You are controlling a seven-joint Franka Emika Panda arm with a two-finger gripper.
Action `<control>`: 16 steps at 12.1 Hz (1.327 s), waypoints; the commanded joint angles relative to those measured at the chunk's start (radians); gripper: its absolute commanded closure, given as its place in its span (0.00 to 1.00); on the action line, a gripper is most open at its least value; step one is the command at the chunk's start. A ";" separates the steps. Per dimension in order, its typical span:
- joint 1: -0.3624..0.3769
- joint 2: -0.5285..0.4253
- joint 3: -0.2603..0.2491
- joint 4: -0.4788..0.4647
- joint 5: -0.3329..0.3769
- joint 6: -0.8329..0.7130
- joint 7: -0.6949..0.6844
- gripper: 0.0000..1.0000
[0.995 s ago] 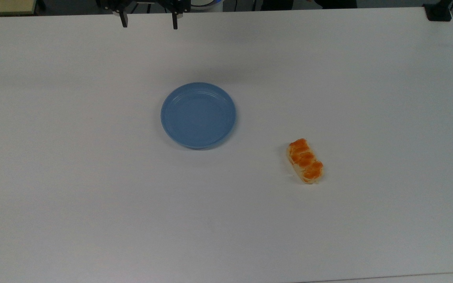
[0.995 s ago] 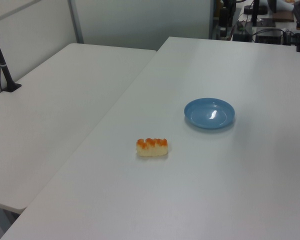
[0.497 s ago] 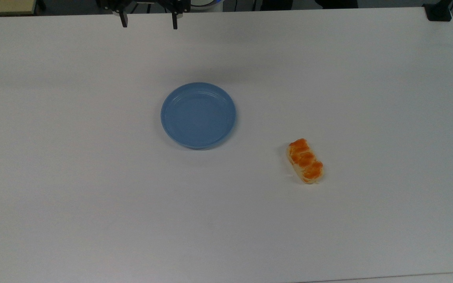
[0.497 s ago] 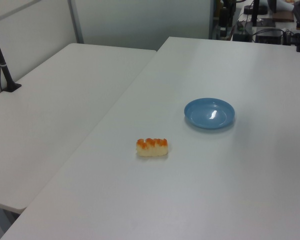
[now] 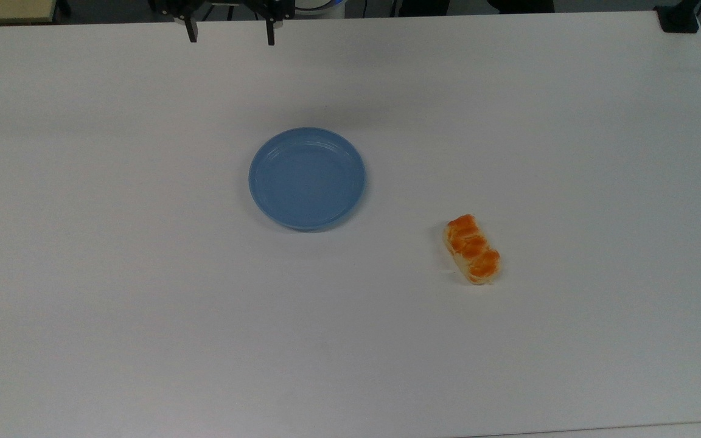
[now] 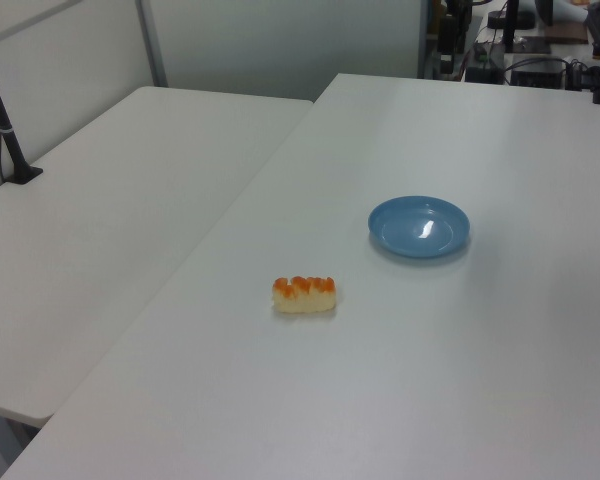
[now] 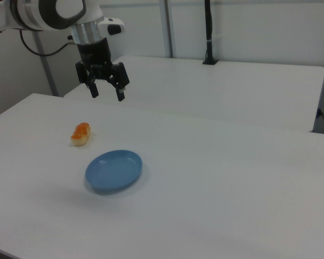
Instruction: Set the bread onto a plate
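On the white tabletop (image 5: 143,274), the bread (image 5: 472,249) lies well apart from the blue plate (image 5: 306,178), toward the top view's lower right. Near the top view's upper edge, the end effector (image 5: 229,38) hangs above the tabletop with fingers spread wide, holding nothing.

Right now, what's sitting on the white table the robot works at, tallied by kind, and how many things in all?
Bread: 1, an orange-topped roll lying on the table, apart from the plate.
Plate: 1, light blue, with nothing on it.
Total: 2 things. The gripper hangs open above the table, holding nothing.
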State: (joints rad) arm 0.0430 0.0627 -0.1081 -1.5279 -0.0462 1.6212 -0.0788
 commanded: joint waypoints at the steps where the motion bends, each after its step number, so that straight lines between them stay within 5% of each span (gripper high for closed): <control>1: -0.011 -0.023 0.011 -0.015 0.005 -0.018 -0.009 0.00; 16: -0.009 -0.020 0.038 -0.037 0.005 -0.018 -0.009 0.00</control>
State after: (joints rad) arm 0.0430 0.0634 -0.0947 -1.5350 -0.0462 1.6203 -0.0788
